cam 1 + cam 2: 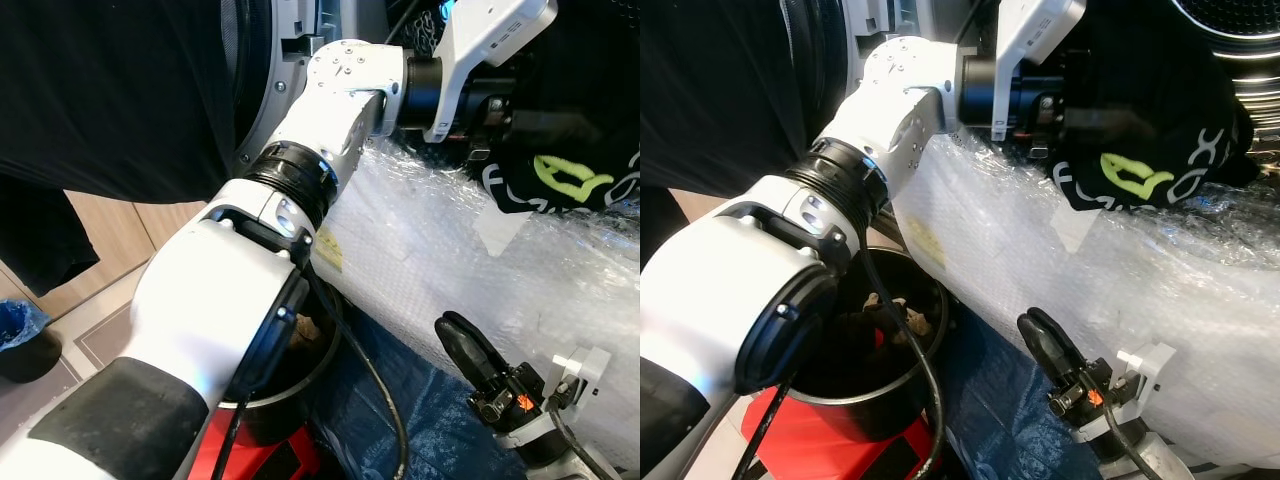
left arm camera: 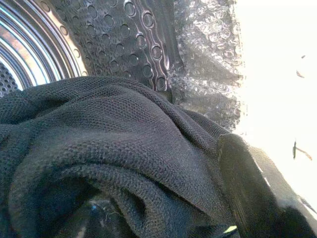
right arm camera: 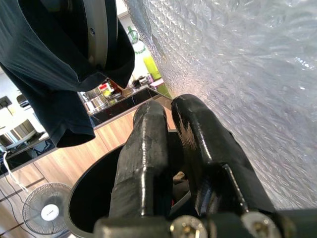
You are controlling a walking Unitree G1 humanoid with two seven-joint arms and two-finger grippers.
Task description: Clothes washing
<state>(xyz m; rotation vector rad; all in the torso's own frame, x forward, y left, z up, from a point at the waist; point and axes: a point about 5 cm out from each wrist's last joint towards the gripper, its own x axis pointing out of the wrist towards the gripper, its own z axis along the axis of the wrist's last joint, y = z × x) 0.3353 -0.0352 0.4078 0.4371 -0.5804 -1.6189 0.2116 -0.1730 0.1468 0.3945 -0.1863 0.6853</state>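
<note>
A black garment (image 1: 1140, 150) with a green logo hangs at the mouth of the washer's steel drum (image 1: 1240, 30). My left gripper (image 1: 1055, 115) is raised to it and shut on the cloth, which bunches over one black finger (image 2: 247, 188) in the left wrist view, close to the perforated drum wall (image 2: 124, 34). My right gripper (image 1: 455, 335) sits low in front of the machine, fingers pressed together with nothing between them. A black bucket (image 1: 930, 290) holding more laundry stands below my left arm.
Bubble wrap (image 1: 450, 250) covers the machine's front. A dark shirt (image 1: 120, 90) hangs over the open door at the left. The bucket rests on something red (image 1: 810, 440), beside blue sheeting (image 1: 990, 400). A small bin with a blue bag (image 1: 20, 335) stands on the floor.
</note>
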